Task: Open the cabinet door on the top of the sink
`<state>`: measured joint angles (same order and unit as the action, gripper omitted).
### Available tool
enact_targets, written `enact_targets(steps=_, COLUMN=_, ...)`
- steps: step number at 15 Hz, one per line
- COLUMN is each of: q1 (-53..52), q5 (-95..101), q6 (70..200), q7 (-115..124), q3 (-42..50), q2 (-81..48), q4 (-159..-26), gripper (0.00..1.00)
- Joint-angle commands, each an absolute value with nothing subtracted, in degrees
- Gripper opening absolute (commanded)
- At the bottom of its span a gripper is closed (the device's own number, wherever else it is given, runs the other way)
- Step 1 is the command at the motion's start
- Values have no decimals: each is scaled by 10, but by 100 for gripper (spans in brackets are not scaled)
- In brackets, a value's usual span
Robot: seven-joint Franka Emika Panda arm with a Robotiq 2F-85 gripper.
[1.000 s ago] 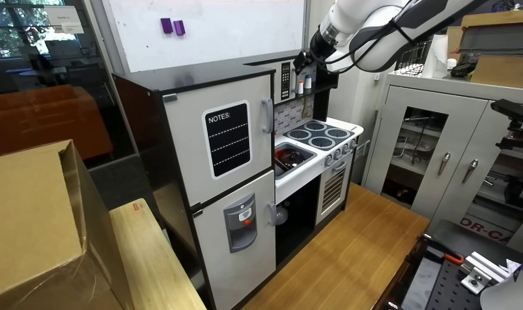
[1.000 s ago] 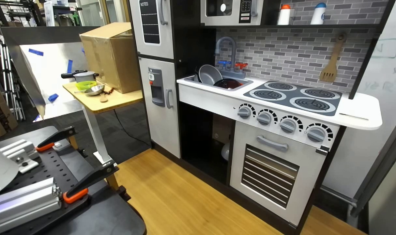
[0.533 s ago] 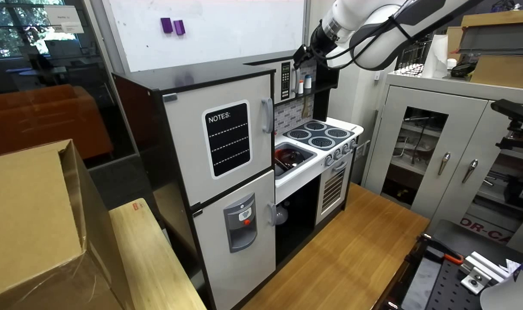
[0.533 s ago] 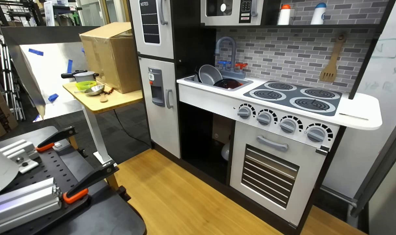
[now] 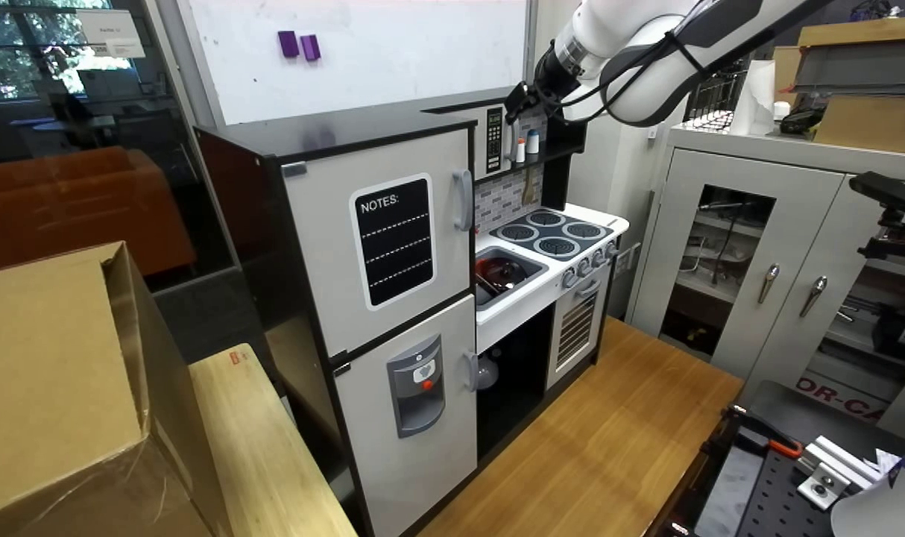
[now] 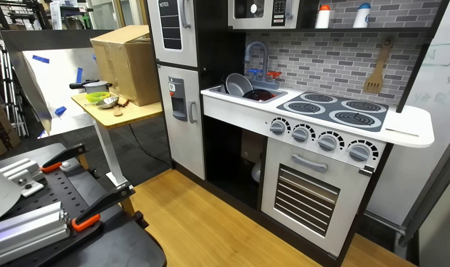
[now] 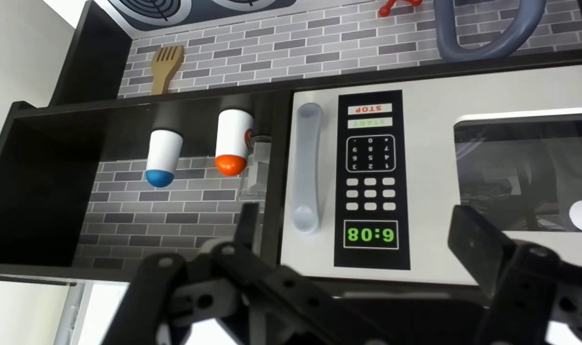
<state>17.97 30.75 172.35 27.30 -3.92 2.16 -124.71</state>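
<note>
With fingers (image 7: 480, 249) wide apart, grips nothing; faces the closed microwave door (image 7: 430, 177) above the sink (image 5: 533, 266), probably spread so to straddle the upright handle (image 7: 308, 167), set near the edge presumably for leverage.

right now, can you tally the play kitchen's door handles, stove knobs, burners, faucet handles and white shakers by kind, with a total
Door handles: 4
Stove knobs: 4
Burners: 4
Faucet handles: 2
White shakers: 2
Total: 16
</note>
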Motion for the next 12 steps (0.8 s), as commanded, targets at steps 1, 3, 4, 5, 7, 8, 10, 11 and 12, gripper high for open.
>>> enact_targets(steps=1, q1=178, q5=292, q6=1734, q7=245, q3=-37, q2=5, q4=-1231, gripper=100)
enact_targets(steps=3, q1=179, q5=290, q6=1731, q7=241, q3=-37, q2=0, q4=-1227, gripper=100)
enact_targets(steps=4, q1=178, q5=287, q6=1731, q7=236, q3=-38, q2=-3, q4=-1226, gripper=100)
enact_targets(steps=5, q1=177, q5=283, q6=1730, q7=229, q3=-39, q2=-7, q4=-1226, gripper=100)
enact_targets(steps=7, q1=179, q5=290, q6=1728, q7=222, q3=-40, q2=-14, q4=-1224, gripper=100)
enact_targets(steps=8, q1=180, q5=295, q6=1726, q7=225, q3=-39, q2=-18, q4=-1221, gripper=100)
enact_targets(steps=10, q1=182, q5=295, q6=1725, q7=222, q3=-38, q2=-26, q4=-1215, gripper=100)
enact_targets(steps=11, q1=182, q5=296, q6=1725, q7=221, q3=-37, q2=-29, q4=-1210, gripper=100)
enact_targets(steps=12, q1=182, q5=296, q6=1724, q7=221, q3=-37, q2=-33, q4=-1204, gripper=100)
